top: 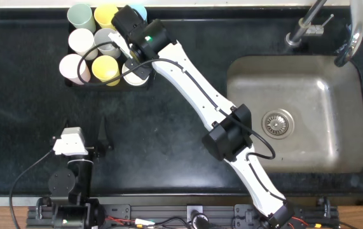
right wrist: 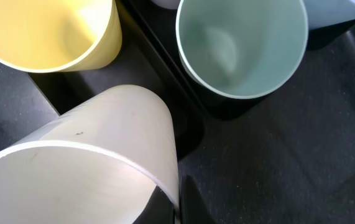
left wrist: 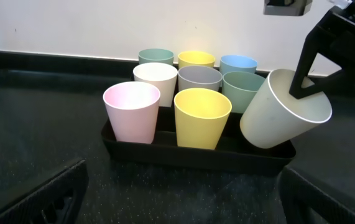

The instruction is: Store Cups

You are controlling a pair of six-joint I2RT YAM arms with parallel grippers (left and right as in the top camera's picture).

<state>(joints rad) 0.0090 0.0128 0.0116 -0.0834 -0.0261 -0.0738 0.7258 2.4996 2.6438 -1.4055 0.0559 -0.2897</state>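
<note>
A black tray (top: 108, 86) (left wrist: 189, 159) at the counter's back left holds several upright cups, among them a pink cup (left wrist: 132, 112), a yellow cup (left wrist: 202, 117) (right wrist: 46, 31) and a pale green cup (left wrist: 244, 87) (right wrist: 239, 43). My right gripper (top: 132, 58) (left wrist: 304, 79) reaches across from the right and is shut on the rim of a white cup (top: 136, 72) (left wrist: 284, 110) (right wrist: 96, 155). That cup hangs tilted over the tray's right front corner, beside the yellow cup. My left gripper (top: 103, 136) (left wrist: 183, 202) stands open low over the counter, well in front of the tray, holding nothing.
A steel sink (top: 321, 89) with a faucet (top: 308, 25) takes up the right side. Bare black counter (top: 168, 146) lies between the tray, the sink and the arm bases. A pale wall rises behind the tray.
</note>
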